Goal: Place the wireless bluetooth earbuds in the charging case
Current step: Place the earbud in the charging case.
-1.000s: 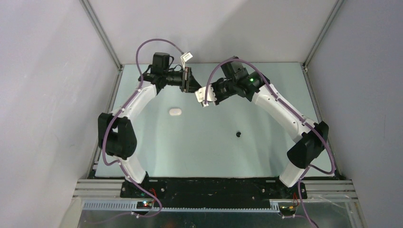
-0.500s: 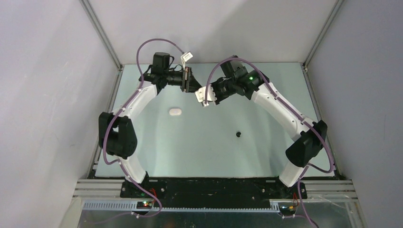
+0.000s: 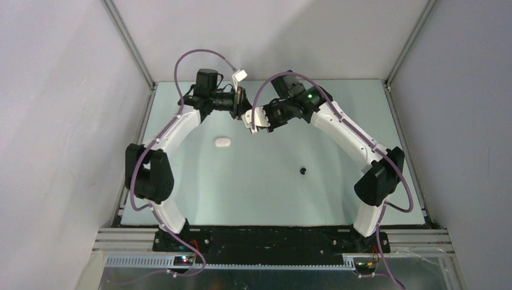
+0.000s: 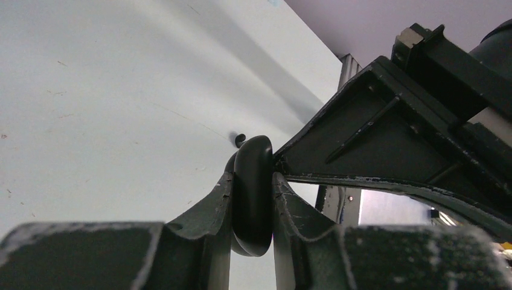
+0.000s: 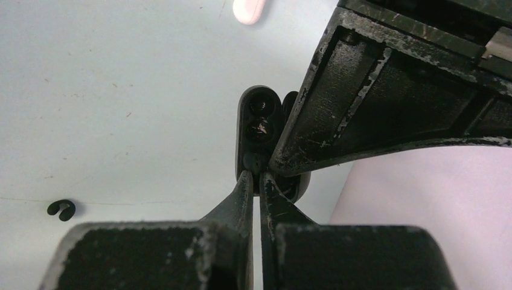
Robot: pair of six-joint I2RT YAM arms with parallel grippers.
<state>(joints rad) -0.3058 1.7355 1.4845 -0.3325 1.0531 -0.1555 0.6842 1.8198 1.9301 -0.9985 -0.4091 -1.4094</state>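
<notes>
1. Grip on black charging case: clamped edge-on in the left gripper with only a narrow gap, held up above the table.
2. Right gripper pinched fully together, tips touching the lower end of the open case, just under its two wells; cannot tell about any bud between the tips.
3. One black earbud lying loose on the table, well apart from both grippers; white pill-shaped case also on the table. No other earbuds in view.
4. Probably very light, hard and smooth, so likely to slip or roll away under a skewed pinch.
5. Better to take by the rounded body, across the widest part, with tips low to the table; only a gentle squeeze, because easy to flick off.
</notes>
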